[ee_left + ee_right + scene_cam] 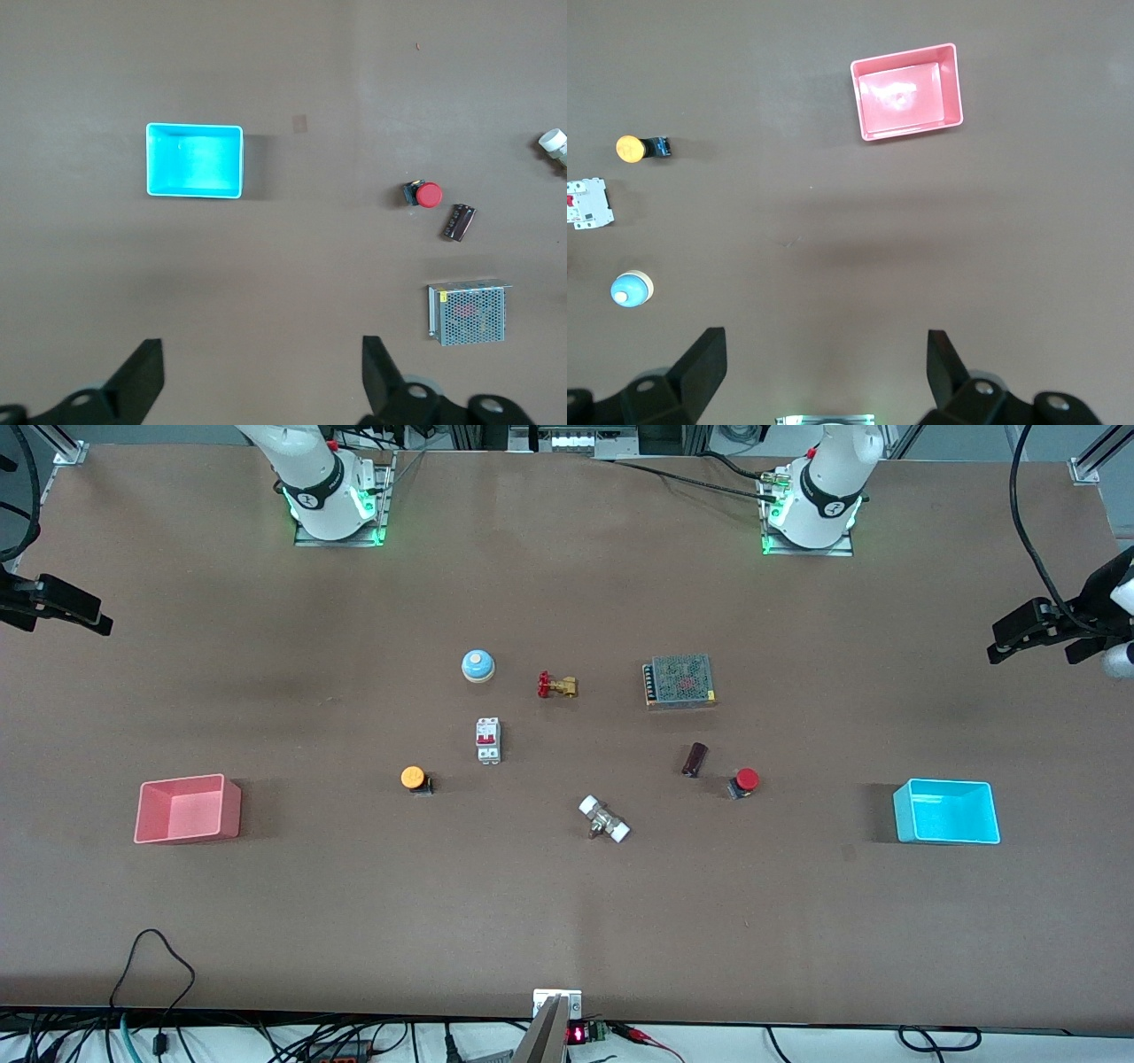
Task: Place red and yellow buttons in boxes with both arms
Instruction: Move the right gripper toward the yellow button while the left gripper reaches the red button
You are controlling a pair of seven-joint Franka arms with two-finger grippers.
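The red button (745,781) stands upright on the table (567,921), cap up, just beside a dark cylinder (695,759). The yellow button (415,779) also stands upright, cap up, near a white breaker (488,740). A white-capped fitting (604,819) lies between the buttons, nearer the front camera. The left gripper (261,376) hangs high over the table near the cyan box, fingers wide apart, holding nothing. The right gripper (827,372) hangs likewise near the pink box, wide apart and empty.

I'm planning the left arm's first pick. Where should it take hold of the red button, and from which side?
A judgement: grip the red button from above, fingers across the dark base just under the round cap. It stands upright, clear of the brown cylinder beside it.
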